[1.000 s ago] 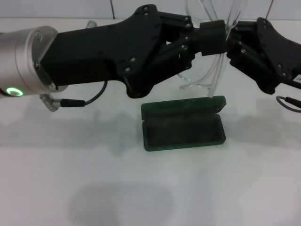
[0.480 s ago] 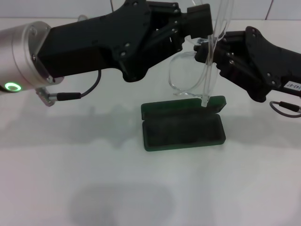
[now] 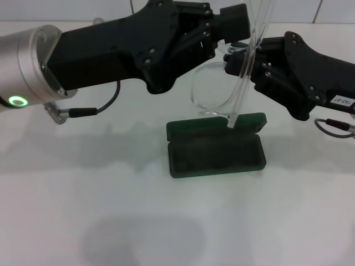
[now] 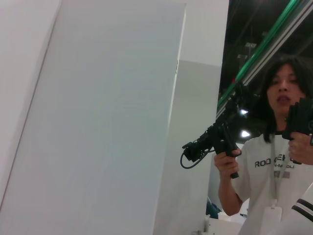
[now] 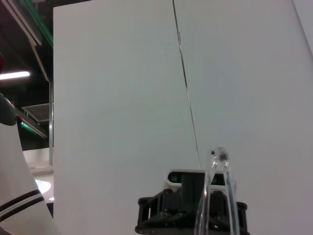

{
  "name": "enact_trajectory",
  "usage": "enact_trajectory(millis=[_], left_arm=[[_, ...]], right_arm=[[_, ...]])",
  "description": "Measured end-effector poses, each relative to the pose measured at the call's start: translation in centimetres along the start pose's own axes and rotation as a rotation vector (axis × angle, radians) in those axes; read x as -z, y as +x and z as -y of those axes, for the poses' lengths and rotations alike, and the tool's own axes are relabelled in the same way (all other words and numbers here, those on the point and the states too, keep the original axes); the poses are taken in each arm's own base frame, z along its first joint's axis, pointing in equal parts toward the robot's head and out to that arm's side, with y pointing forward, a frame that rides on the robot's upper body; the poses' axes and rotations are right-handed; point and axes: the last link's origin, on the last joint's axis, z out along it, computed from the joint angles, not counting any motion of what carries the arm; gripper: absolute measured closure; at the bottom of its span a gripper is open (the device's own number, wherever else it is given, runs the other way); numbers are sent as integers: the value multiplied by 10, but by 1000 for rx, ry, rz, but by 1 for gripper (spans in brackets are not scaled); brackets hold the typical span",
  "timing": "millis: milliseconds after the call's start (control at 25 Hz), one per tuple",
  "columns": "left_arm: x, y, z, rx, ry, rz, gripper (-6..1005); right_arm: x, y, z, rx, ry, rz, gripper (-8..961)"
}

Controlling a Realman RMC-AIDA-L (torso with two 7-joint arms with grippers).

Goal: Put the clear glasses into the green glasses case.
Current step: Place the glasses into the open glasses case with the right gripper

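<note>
The clear glasses (image 3: 209, 91) hang in the air above the back of the green glasses case (image 3: 216, 151), which lies open on the white table. My left gripper (image 3: 236, 25) reaches in from the left and is shut on the frame near its top. One clear arm slants down, its tip just over the case's lid. My right gripper (image 3: 248, 65) comes in from the right and sits against that arm; its grip is hidden. In the right wrist view the glasses' arms (image 5: 218, 196) rise in front of a black gripper body.
White table (image 3: 111, 210) all around the case. A grey cable (image 3: 83, 113) hangs under my left arm and another cable (image 3: 333, 124) under my right. The left wrist view looks away from the table at a person (image 4: 279, 161) holding hand controllers.
My left gripper shifted and tilted the glasses, so the lens now shows below it. My right gripper moved left against the clear arm, whose tip swung down and left over the case lid.
</note>
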Motion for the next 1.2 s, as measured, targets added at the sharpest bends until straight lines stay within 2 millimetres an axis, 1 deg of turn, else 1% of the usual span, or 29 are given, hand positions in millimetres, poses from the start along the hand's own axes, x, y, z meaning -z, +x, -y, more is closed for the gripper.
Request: enact_trajectory(millis=[360, 480, 560, 720, 800, 840, 960, 1000, 1080, 1200], left_arm=[[4, -1, -1, 3, 12, 2, 959], [10, -1, -2, 0, 24, 3, 958], [18, 0, -4, -4, 42, 4, 958], [47, 6, -11, -19, 97, -1, 958], [69, 10, -16, -26, 147, -12, 958], [78, 12, -18, -26, 170, -13, 958], [117, 16, -26, -23, 288, 13, 958], [124, 16, -27, -22, 311, 23, 958], [145, 17, -33, -21, 388, 51, 958], [169, 14, -39, -8, 484, 83, 958]], right_arm=[[1, 0, 4, 5, 31, -1, 874], [2, 0, 6, 10, 43, -3, 875], [3, -2, 7, 18, 50, -4, 875], [3, -7, 12, 38, 69, -27, 875], [3, -8, 14, 40, 71, -38, 875], [0, -15, 18, 43, 59, -103, 875], [-5, -25, 22, 55, 35, -223, 875], [-7, -31, 25, 53, 36, -318, 875], [-11, -43, 28, 53, 45, -459, 875], [-21, -64, 28, 51, 63, -684, 875]])
